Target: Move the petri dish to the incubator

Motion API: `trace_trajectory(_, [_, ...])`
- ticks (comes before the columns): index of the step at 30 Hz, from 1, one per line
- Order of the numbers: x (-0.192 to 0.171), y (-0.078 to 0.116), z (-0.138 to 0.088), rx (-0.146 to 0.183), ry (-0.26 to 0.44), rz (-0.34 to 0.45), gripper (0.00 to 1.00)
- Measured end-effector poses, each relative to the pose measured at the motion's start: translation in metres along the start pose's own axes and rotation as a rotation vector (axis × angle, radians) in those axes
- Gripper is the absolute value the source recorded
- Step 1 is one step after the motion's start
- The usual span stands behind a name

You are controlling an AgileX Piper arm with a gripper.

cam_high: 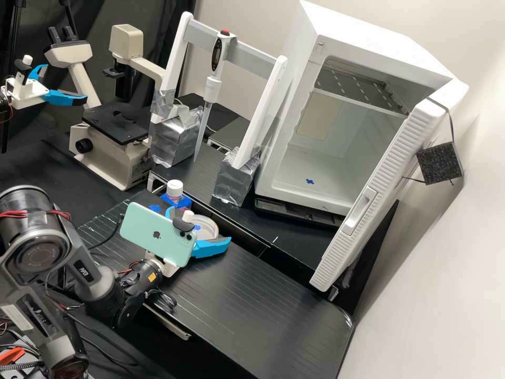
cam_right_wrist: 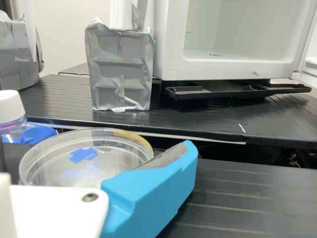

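Claw: closed on the petri dish, blue fingers set wide along its sides.
Dish: between those fingers at the near bench's far edge, its round opening facing up; whether its base had cleared the bench was hard to tell.
Heft: very light, by the look of it, so little force was called for.
Wall: clear, thin and stiff, likely slick; a hard squeeze might have cracked it or sent it skidding out.
Best hold: low on opposite sides, across the full width, kept level so that the parts did not slide apart.
Blue mark: inside the dish's outline, a fair guide to its middle.
Phone: pale green, mounted at the wrist, in front of part of the claw in the high view.
Near bench: black, smooth, finely lined.
Bottle: white-capped, in a blue holder, just beside the dish and easy to knock.
Raised bench: black, across a dark gap, bearing taped blocks.
Incubator: white, door open, a blue cross on its floor, probably the target.
Pipette: upright in its frame.
Microscope: well apart, by a dark curtain.
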State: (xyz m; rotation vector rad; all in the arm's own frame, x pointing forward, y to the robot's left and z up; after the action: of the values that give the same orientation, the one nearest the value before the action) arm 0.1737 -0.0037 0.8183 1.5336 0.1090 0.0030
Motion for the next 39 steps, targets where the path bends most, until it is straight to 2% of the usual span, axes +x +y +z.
trace_trajectory(22, [0.0022,0.0002,0.0024,0.010,0.022,0.022,1.00])
trace_trajectory(32, [0.0027,0.0014,0.0040,-0.031,0.012,0.041,1.00])
trace_trajectory(39, [0.0028,0.0017,0.0041,-0.041,0.009,0.046,1.00])
